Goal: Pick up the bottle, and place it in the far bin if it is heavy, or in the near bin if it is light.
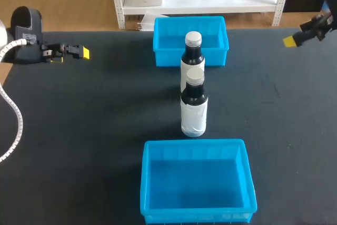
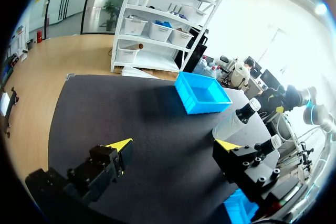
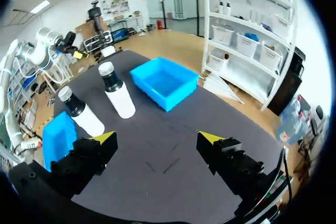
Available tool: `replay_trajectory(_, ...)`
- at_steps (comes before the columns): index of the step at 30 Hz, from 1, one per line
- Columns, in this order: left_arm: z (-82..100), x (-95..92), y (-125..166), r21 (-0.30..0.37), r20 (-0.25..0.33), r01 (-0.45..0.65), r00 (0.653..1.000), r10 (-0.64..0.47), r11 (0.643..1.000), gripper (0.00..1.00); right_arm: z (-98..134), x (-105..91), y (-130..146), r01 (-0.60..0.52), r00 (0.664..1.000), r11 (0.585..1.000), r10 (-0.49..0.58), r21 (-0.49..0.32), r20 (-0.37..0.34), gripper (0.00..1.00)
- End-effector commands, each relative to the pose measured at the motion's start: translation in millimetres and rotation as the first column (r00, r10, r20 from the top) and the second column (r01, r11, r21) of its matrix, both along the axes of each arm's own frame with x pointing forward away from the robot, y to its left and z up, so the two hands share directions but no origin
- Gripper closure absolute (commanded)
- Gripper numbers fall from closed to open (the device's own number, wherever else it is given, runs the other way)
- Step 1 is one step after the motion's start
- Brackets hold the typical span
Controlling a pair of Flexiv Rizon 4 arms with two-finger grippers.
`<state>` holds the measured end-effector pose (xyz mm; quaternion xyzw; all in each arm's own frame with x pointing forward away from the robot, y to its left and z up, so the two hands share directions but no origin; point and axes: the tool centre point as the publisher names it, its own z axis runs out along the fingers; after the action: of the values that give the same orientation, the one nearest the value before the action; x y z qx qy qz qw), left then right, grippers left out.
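Note:
Two dark bottles with white labels and grey caps stand upright in a row mid-table, between the bins. The far bottle (image 1: 192, 56) (image 2: 235, 122) (image 3: 117, 94) stands just before the far blue bin (image 1: 190, 54) (image 2: 202, 95) (image 3: 164, 81). The near bottle (image 1: 194, 107) (image 3: 81, 114) stands short of the near blue bin (image 1: 197, 191) (image 3: 55, 136). Both bins look empty. My left gripper (image 1: 80, 52) (image 2: 173, 144) hangs open at the far left, well clear of the bottles. My right gripper (image 1: 292, 40) (image 3: 156, 138) is open at the far right, holding nothing.
The dark table top (image 1: 79, 130) stretches wide on both sides of the bottles. The left arm's white cable (image 1: 13, 109) hangs over the table's left edge.

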<state>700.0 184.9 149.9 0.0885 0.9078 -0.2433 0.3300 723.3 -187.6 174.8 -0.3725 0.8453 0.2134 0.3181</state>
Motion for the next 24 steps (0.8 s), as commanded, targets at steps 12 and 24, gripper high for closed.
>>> replay_trajectory(12, 0.0, 0.0, 0, 0.0, 0.0, 0.0, 1.0, 0.0, 1.0, 0.0, -3, 3.1, 1, -0.418, 0.895, 0.885, 0.44, 0.204, -0.076, 0.0)
replay_trajectory(24, 0.0, 0.0, 0, 0.0, 0.0, 0.0, 1.0, 0.0, 1.0, 0.0, -5, -56.8, 58, -0.471, 0.871, 0.882, 0.458, 0.033, 0.179, 0.0)
